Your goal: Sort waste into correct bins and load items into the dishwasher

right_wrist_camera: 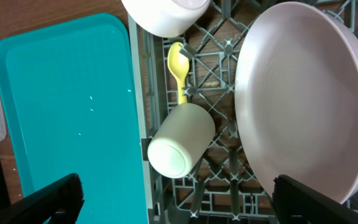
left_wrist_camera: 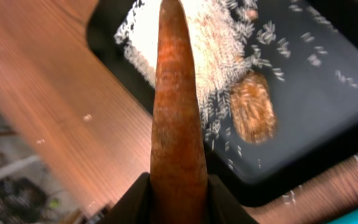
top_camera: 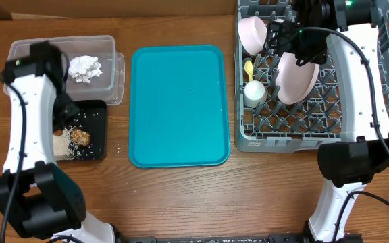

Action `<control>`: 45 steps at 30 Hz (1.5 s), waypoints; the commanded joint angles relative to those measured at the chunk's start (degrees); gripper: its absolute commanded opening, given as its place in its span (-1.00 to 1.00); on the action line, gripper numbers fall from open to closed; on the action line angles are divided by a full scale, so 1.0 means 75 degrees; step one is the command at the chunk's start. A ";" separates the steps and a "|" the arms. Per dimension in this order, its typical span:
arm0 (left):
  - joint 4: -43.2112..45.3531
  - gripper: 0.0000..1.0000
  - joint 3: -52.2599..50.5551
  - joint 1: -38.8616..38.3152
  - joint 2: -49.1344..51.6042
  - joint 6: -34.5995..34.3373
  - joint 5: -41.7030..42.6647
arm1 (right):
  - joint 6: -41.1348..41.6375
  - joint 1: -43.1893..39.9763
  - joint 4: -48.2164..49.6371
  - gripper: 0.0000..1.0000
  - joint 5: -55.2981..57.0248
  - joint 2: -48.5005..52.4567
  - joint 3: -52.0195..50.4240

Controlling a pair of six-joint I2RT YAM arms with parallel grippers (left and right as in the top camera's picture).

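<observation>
The left gripper [top_camera: 65, 109] pinches the carrot [left_wrist_camera: 178, 106] over the black tray [top_camera: 98, 115], where rice [top_camera: 65, 143] and a brown lump [top_camera: 81, 137] lie. The napkin [top_camera: 85, 67] sits in the clear tub [top_camera: 32, 50] just beyond. At right, the right gripper [right_wrist_camera: 176, 190] hangs spread wide over the rack [top_camera: 269, 125], which holds the plate [right_wrist_camera: 303, 99], cup [right_wrist_camera: 179, 143], spoon [right_wrist_camera: 179, 65] and a bowl [right_wrist_camera: 166, 15].

I've got a brown wooden table [top_camera: 181, 196] carrying four things: a clear rectangular plastic tub [top_camera: 110, 64], a shallow black rectangular tray [top_camera: 96, 118] just beside it, a flat teal plastic serving tray [top_camera: 179, 104] mid-table, and a square grey plastic dish rack [top_camera: 282, 138].
</observation>
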 commanded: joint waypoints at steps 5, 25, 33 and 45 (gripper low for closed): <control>0.2535 -0.32 -0.2299 0.0586 -0.0122 -0.0157 0.0769 | 0.0003 0.0020 0.0038 1.00 -0.0041 -0.0189 0.0154; 0.0968 -0.11 0.0959 0.0219 -0.0137 0.1480 0.3407 | 0.0009 0.0020 -0.0017 1.00 -0.0047 -0.0189 0.0154; 0.0603 1.00 0.2253 -0.1749 -0.0143 0.1839 0.3809 | 0.0006 0.0020 -0.0376 1.00 -0.0038 -0.0207 0.0157; 0.1772 0.99 0.2209 -0.3774 -0.0119 0.1122 0.3885 | 0.0009 0.0289 -0.0682 1.00 -0.0198 -0.2037 0.0157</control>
